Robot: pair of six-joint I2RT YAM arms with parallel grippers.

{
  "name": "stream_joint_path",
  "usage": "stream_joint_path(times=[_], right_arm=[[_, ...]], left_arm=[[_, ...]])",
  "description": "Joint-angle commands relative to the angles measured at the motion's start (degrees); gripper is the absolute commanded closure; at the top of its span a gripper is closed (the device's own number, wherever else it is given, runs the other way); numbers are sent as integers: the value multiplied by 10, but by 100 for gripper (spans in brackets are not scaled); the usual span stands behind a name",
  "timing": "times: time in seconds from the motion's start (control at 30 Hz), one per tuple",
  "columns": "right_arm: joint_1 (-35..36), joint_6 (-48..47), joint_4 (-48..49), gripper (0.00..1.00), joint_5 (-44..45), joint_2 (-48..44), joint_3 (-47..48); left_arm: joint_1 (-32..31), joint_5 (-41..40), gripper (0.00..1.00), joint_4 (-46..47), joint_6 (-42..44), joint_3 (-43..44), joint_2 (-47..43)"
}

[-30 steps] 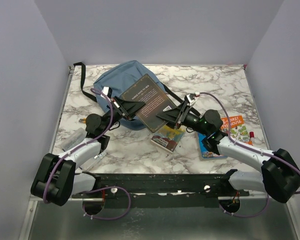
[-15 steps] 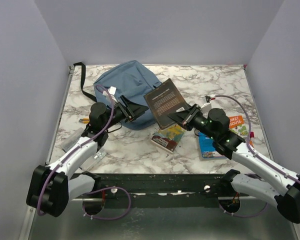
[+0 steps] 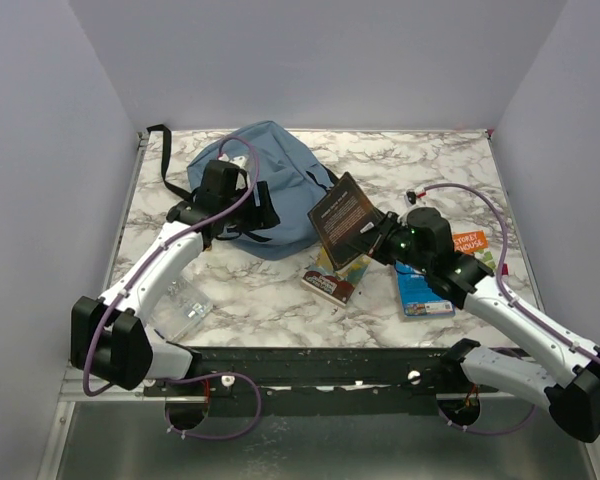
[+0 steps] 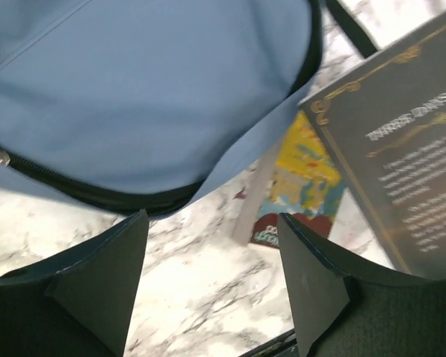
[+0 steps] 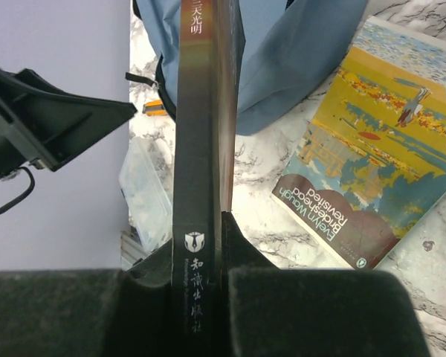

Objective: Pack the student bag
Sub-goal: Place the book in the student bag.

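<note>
A table [image 3: 420, 160] topped in white marble with grey veining sits under even, soft light. Plain pale lavender-grey walls enclose it: a back wall [image 3: 320, 60] beyond its far edge and side walls [image 3: 40, 150] rising from its left and right edges. Along the table's near edge runs a black rail [image 3: 320, 365], with a dull grey metal surface [image 3: 310, 445] below.

The soft dusty-blue cloth backpack [image 3: 290, 170] is matt and smooth-faced with black zip trim; the white grey-veined marble-look tabletop [image 3: 440, 165] is smooth with a slight sheen. The thin dark-brown paperback book [image 3: 342, 215] has a matt paper cover with gilt print, the yellow-and-maroon paperback [image 5: 364, 171] a smoother, faintly glossy one, and the small clear plastic case [image 3: 185, 305] looks shiny
</note>
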Motion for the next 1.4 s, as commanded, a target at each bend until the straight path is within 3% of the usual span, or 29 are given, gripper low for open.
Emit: stream_joint_path(times=[0.0,0.07,0.13,0.2,0.43,1.1,1.37], right_arm=[[-2,-1,29,99,-11,-22,3],[-2,2,27,100,-8,-27,0],[-2,3,22,99,-7,-30,2],[-2,3,18,99,-8,-32,3],[-2,6,21,100,-18,-44,-2],[-2,8,20,99,-13,-62,-5],[-2,5,25,100,-15,-56,-6]], left_arm=[[-4,-47,34,-109,-33,24,14],[-3,-16,33,-109,-105,15,17],[-3,2,41,-105,-175,1,15],[-3,13,42,-84,-244,-23,11],[18,16,46,-49,-355,-32,47],[42,-89,58,-38,-399,-5,95],[45,-77,63,-36,-390,1,125]])
